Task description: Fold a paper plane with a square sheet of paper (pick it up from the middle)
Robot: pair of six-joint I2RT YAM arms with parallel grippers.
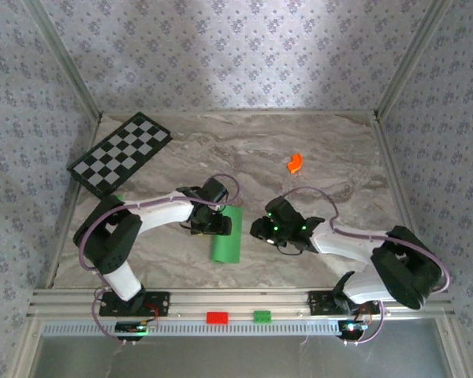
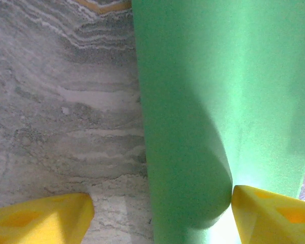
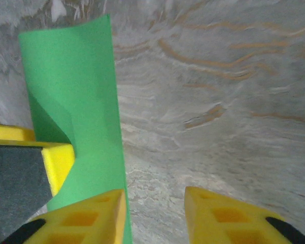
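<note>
The square sheet of paper [image 1: 226, 236] lies on the marble table as a narrow bright green strip, doubled over lengthwise. My left gripper [image 1: 217, 223] stands over its left long edge. In the left wrist view the jaws are wide apart [image 2: 162, 218]. One yellow finger [image 2: 40, 218] is over bare marble and the other [image 2: 274, 213] is against the paper [image 2: 218, 91]. My right gripper [image 1: 261, 230] is just right of the strip. Its fingertips [image 3: 155, 216] stand apart over bare table. The paper's right edge [image 3: 76, 76] runs beside the left finger [image 3: 81, 218].
A black-and-white checkered board [image 1: 120, 153] lies at the back left. A small orange curved piece [image 1: 295, 162] lies at the back right. A red block [image 1: 217, 317] and a green block [image 1: 262, 316] sit on the front rail.
</note>
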